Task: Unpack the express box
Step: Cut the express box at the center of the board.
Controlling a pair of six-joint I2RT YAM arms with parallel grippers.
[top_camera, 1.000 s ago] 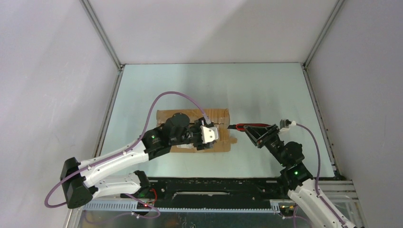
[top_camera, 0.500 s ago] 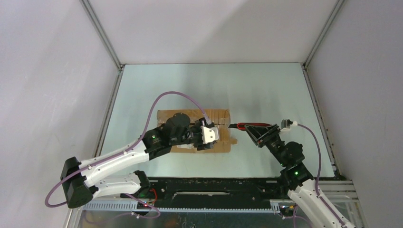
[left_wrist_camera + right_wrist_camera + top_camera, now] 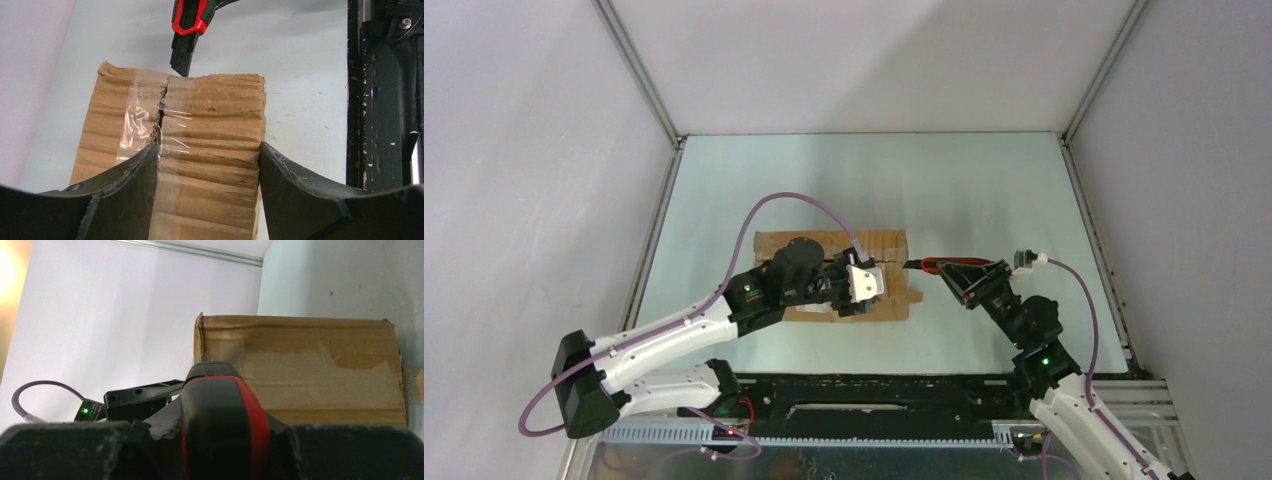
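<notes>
Slitting the taped top seam, by judgement. Found express box (image 3: 879,243) lying flat at centre of the overhead frame. Found left gripper (image 3: 210,150) clamped wide on it, one finger at the partly split seam (image 3: 162,107), the other on the box's front edge. Found right gripper (image 3: 969,272) closed on red-handled utility knife (image 3: 189,20), tip meeting clear tape (image 3: 145,115) at upper centre of the left wrist frame. Next: draw blade shallow along the seam, stopping short of the bracing finger.
</notes>
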